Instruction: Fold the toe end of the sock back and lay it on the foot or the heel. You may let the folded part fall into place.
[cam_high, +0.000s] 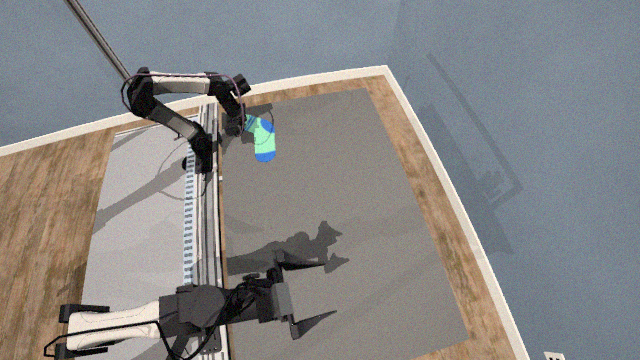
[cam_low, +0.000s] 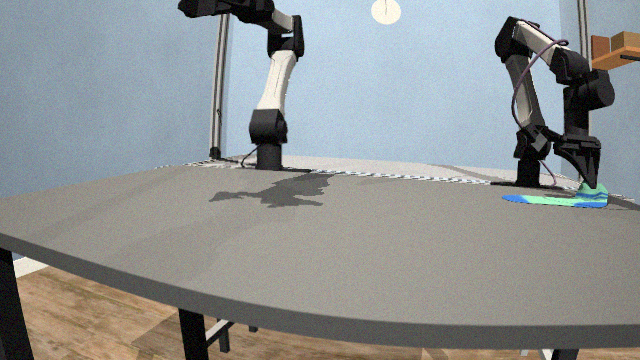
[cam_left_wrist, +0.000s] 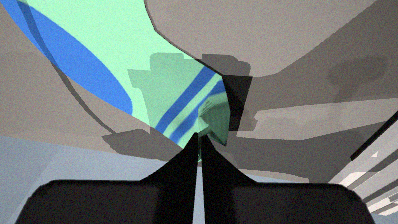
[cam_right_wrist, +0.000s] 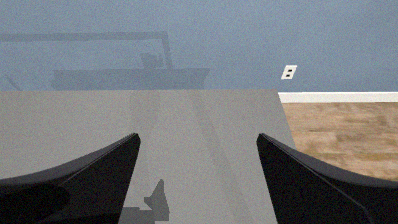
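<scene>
Left gripper (cam_high: 242, 129) (cam_low: 594, 186) (cam_left_wrist: 200, 136): pinches, fingertips together, the raised striped cuff of the light-green fabric sock with blue heel and toe (cam_high: 265, 142) (cam_low: 555, 201) (cam_left_wrist: 110, 30).
Right gripper (cam_high: 330, 288) (cam_low: 192, 7) (cam_right_wrist: 198, 135): hangs well apart from the sock, fingers spread wide.
Sock foot: lies flat on the grey table (cam_high: 325, 185) (cam_low: 300, 240) (cam_left_wrist: 200, 25) (cam_right_wrist: 215, 110).
Toe: points away from the cuff, unfolded.

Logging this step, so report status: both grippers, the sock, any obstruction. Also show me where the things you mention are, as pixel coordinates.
Left gripper (cam_high: 243, 131) (cam_low: 594, 186) (cam_left_wrist: 199, 135) shut on sock's cuff. Right gripper (cam_high: 330, 288) (cam_right_wrist: 198, 135) open, away from sock. Sock (cam_high: 263, 142) (cam_low: 555, 201) (cam_left_wrist: 125, 40) toe unfolded. No obstruction seen around toe.
</scene>
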